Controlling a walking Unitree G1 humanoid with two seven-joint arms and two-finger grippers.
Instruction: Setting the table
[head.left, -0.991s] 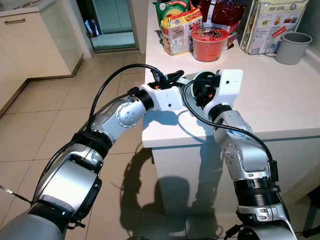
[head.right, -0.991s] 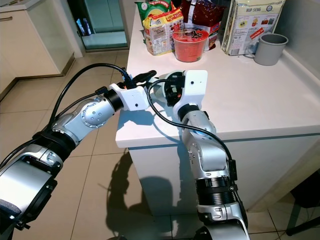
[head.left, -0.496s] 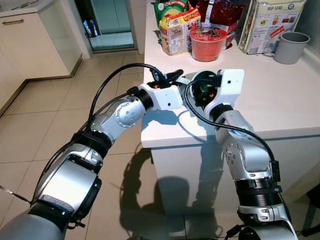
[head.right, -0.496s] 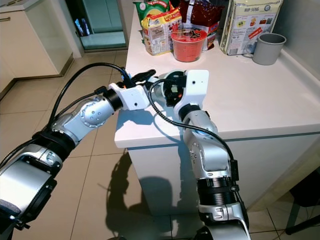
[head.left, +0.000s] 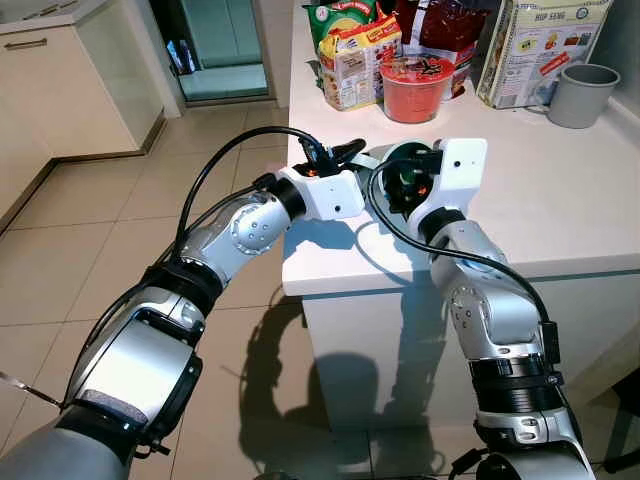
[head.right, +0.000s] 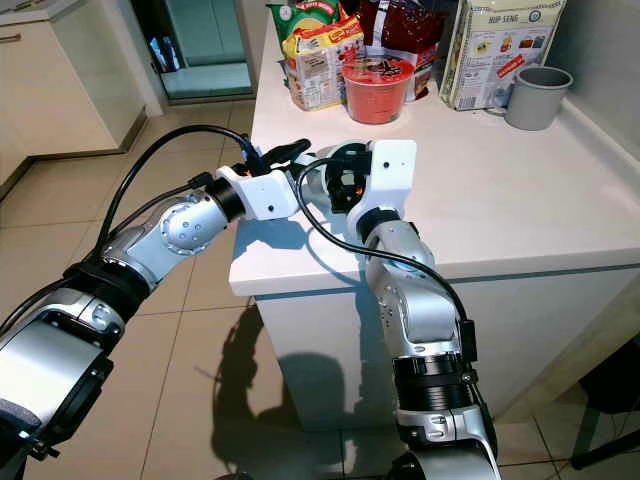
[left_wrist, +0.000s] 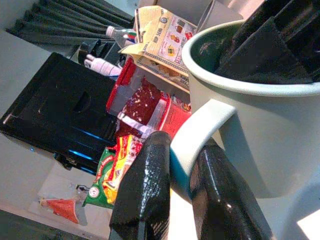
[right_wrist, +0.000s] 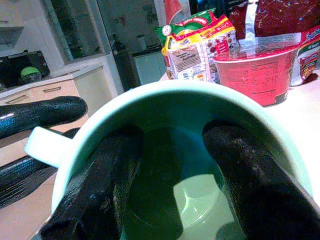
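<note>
A mint green mug (left_wrist: 260, 135) is held on its side in the air above the near left corner of the white counter (head.left: 560, 210). My left gripper (left_wrist: 175, 147) is shut on the mug's handle (left_wrist: 202, 122), pinching it from both sides. It reaches in from the left over the counter's corner (head.left: 350, 152). My right gripper (right_wrist: 172, 135) is open, with both black fingers (right_wrist: 100, 185) inside the mug, one near each wall. In the eye views the right wrist (head.left: 455, 170) hides most of the mug; a bit of pale rim (head.left: 385, 156) shows.
A red noodle bowl (head.left: 413, 88), snack packets (head.left: 358, 55) and a printed box (head.left: 540, 45) stand at the counter's back. A grey cup (head.left: 584, 95) sits at the back right. Tiled floor (head.left: 90, 240) and cream cabinets (head.left: 60, 80) lie to the left.
</note>
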